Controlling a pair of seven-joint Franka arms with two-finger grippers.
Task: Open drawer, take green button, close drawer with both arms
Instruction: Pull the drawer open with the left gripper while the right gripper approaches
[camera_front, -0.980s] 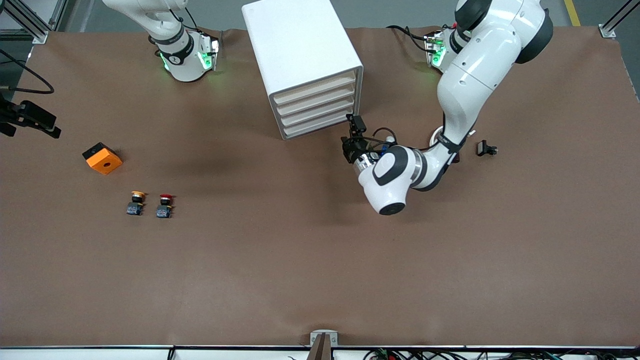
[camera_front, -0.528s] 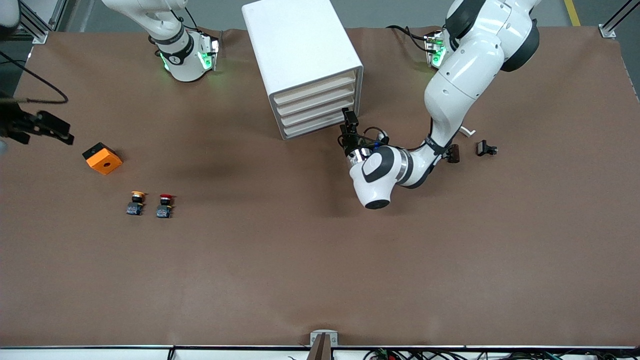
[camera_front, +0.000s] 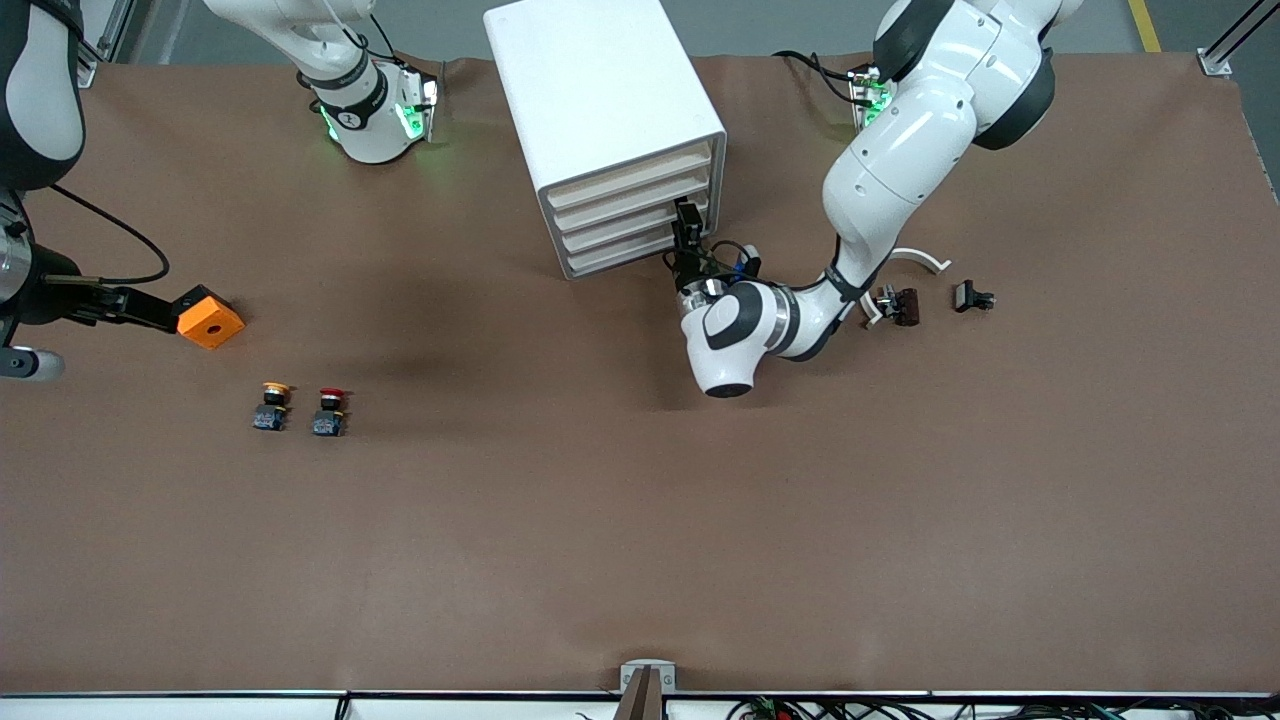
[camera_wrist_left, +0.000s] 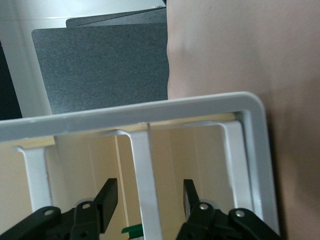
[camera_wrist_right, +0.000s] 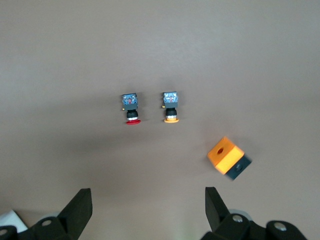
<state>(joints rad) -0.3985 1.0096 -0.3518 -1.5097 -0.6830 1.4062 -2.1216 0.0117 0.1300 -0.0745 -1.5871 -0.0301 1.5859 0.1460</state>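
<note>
My left gripper (camera_front: 686, 232), jaws partly open, straddles a drawer (camera_front: 640, 232) edge; next I clamp and pull. Right gripper (camera_wrist_right: 147, 202) descends open

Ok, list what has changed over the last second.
The left gripper moved in to the cabinet's drawer fronts, its fingers narrowing around a white bar. The right gripper came further into view beside the orange block, fingers open. The block, both loose buttons and all drawers stayed put.

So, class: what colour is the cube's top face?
Orange, with a black base: the cube shows best in the right wrist view.
</note>
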